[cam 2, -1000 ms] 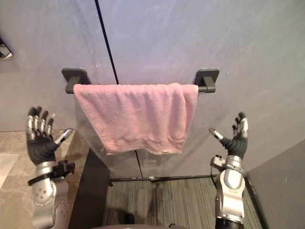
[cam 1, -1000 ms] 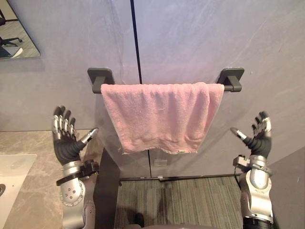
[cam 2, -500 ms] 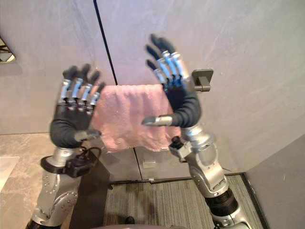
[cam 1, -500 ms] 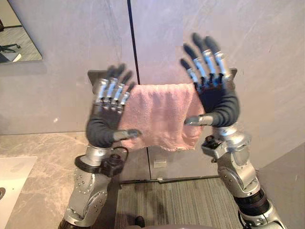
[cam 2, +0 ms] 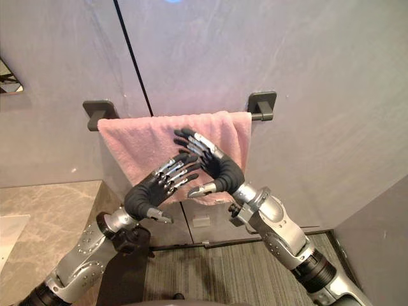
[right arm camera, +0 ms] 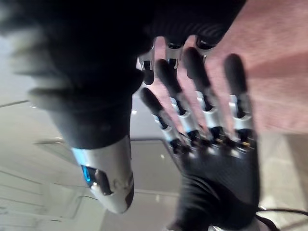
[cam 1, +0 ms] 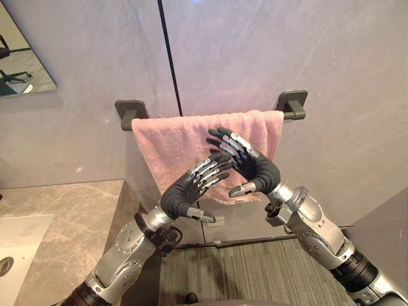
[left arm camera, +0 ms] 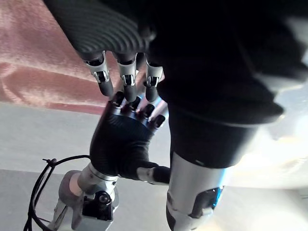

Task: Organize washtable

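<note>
Left hand (cam 1: 183, 196) and right hand (cam 1: 260, 172) are both raised in front of the pink towel (cam 1: 164, 141), palms roughly facing each other. Both are open: fingers straight, thumbs out, nothing held. Left fingers (cam 1: 209, 169) angle up toward the right. Right fingers (cam 1: 231, 141) angle up toward the left. The two sets of tips meet and overlap in the head views. The left wrist view shows its own fingertips (left arm camera: 127, 89) right against those of the right hand. I cannot tell whether any finger presses the cloth or just hangs in front of it. The towel is draped over the wall-mounted towel bar (cam 1: 289, 115). It starts at the left bracket (cam 1: 129, 109) and stops just short of the right bracket (cam 1: 292, 101), leaving a short bare stub of bar at that end. The cloth hangs flat against the grey wall (cam 1: 268, 51), and the middle of its lower hem is hidden behind the hands. A marble-look counter (cam 1: 70, 210) sits lower left, with a white basin (cam 1: 19, 237) at its near left edge. A mirror (cam 1: 20, 60) is on the wall at upper left. Striped carpet (cam 1: 255, 271) lies below the towel.
</note>
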